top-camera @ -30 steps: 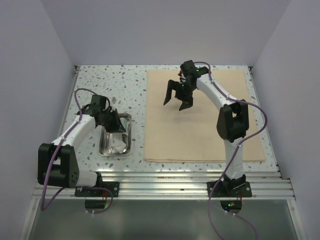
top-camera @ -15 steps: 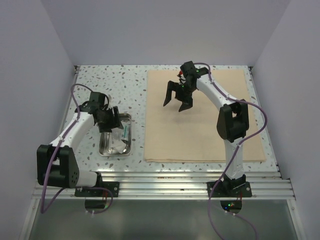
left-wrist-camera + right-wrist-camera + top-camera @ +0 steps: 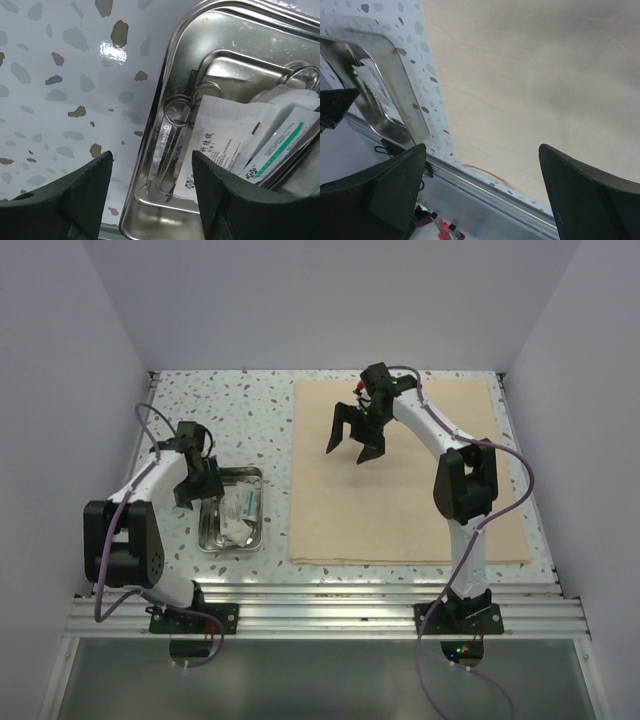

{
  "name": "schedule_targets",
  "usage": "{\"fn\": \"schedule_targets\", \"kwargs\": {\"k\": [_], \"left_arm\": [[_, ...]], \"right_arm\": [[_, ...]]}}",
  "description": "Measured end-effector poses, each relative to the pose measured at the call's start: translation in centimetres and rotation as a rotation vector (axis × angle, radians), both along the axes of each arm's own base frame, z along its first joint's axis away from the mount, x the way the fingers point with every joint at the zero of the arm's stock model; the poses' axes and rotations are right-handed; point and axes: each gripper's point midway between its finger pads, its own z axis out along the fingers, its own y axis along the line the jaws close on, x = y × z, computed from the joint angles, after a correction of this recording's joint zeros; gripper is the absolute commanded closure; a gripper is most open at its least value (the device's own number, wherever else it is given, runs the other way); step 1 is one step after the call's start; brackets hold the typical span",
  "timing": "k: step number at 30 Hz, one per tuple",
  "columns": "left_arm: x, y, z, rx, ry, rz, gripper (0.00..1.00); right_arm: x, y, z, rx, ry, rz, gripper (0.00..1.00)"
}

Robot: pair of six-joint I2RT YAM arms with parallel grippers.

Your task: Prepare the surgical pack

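Note:
The shiny steel tray [image 3: 230, 548] sits on the speckled table, left of the big beige cloth [image 3: 400, 480]. The left wrist view shows what lies in the tray [image 3: 165, 85]: metal scissors [image 3: 170, 145] along its left wall, a white printed packet [image 3: 225, 135], a clear packet with a green stripe [image 3: 282, 147] and white gauze [image 3: 292, 95]. Another instrument's finger rings [image 3: 305, 75] show at the far right. My left gripper [image 3: 195, 485] hangs open over the tray's left rim, holding nothing. My right gripper [image 3: 355, 435] is open above the cloth [image 3: 530, 75], empty.
The aluminium rail [image 3: 330, 605] runs along the table's near edge, just past the cloth's front edge [image 3: 485, 172]. White walls close in the table at the left, back and right. The right wrist view catches the tray [image 3: 402, 85] at its left.
My left gripper has opened and let the green-striped packet drop into the tray. It then drew back to the left, off the tray's middle. The right arm has not moved.

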Motion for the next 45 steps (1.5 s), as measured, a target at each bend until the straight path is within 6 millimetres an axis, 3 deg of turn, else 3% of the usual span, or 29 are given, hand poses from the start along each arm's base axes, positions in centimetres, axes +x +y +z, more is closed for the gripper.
{"fn": "schedule_targets", "kwargs": {"k": [5,15,17,28,34,38,41,45], "left_arm": [[-0.3,1.4,-2.0,0.011,0.070,0.014,0.58],[0.3,1.3,-4.3,-0.052,0.137,-0.008,0.85],[0.5,1.1,-4.2,-0.073,0.133,-0.012,1.00],[2.2,0.0,-3.1,-0.156,0.087,-0.030,1.00],[2.8,-0.2,-1.1,-0.165,0.018,-0.012,1.00],[3.6,-0.9,0.7,-0.183,-0.039,-0.020,1.00],[4.7,-2.4,2.2,-0.191,-0.084,-0.059,1.00],[6.7,-6.6,4.8,-0.196,-0.142,-0.183,1.00]], "right_arm": [[-0.1,0.0,0.0,0.004,0.002,0.007,0.01],[-0.3,0.3,0.0,0.019,0.007,0.019,0.01],[-0.3,0.3,-0.1,0.019,0.009,0.020,0.01],[-0.3,0.3,-1.4,0.013,0.042,0.021,0.01],[-0.6,0.0,-1.5,-0.002,0.052,0.016,0.01],[-2.0,-1.8,-1.8,-0.042,0.073,-0.006,0.01],[-2.7,-3.6,-0.7,-0.074,0.058,-0.038,0.01],[-2.4,-6.3,1.9,-0.093,-0.010,-0.106,0.01]]}}
